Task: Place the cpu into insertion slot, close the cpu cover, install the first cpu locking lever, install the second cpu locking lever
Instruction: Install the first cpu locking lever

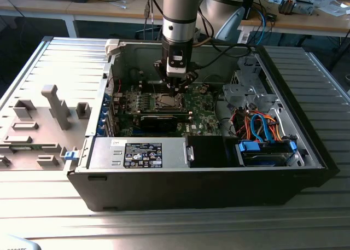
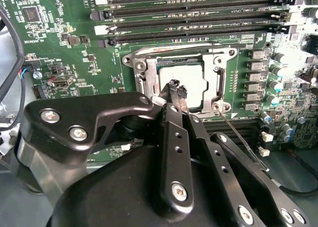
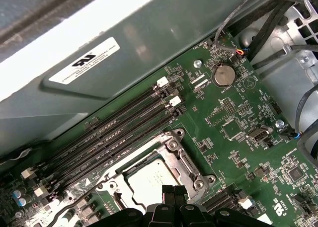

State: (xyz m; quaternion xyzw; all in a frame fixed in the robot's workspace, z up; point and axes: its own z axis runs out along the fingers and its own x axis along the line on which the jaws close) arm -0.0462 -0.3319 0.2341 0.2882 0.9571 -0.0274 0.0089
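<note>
- Gripper [image 2: 177, 89], black metal, two-fingered: tips pressed together, directly over dark square silver-rimmed insertion slot [image 1: 164, 101].
- Silver-grey flat square cpu [image 2: 191, 80] sits in that slot.
- Thin silver window-frame cpu cover [image 2: 140, 73] lies flat over slot.
- Thin wire lever [image 2: 238, 137] slants up beside slot.

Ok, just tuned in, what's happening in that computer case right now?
The arm's gripper hangs, fingers together, over the insertion slot on the motherboard. The cpu already sits in it, and the cpu cover lies flat around it. One thin locking lever juts out sideways, seemingly unlatched.
</note>
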